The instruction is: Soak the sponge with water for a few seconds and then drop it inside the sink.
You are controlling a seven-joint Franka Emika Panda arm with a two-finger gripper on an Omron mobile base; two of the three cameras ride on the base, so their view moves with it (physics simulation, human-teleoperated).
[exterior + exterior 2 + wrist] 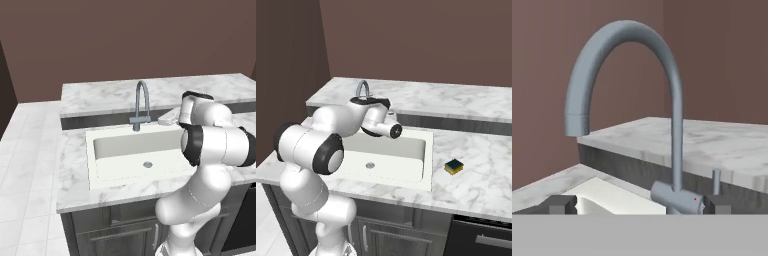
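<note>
The sponge, yellow with a dark top, lies flat on the marble counter a little to the right of the sink. The sink is a white basin with a round drain. My gripper hovers over the basin's back edge and faces the grey gooseneck faucet. Its two dark fingertips stand far apart, open, with nothing between them. The faucet's base sits just ahead, between the fingertips. Water is out of view; the spout end looks dry. The sponge is well off to my gripper's right.
A small upright lever stands beside the faucet base. Behind the sink runs a raised marble ledge with a brown wall beyond. My own bulky arm stands over the right side of the basin.
</note>
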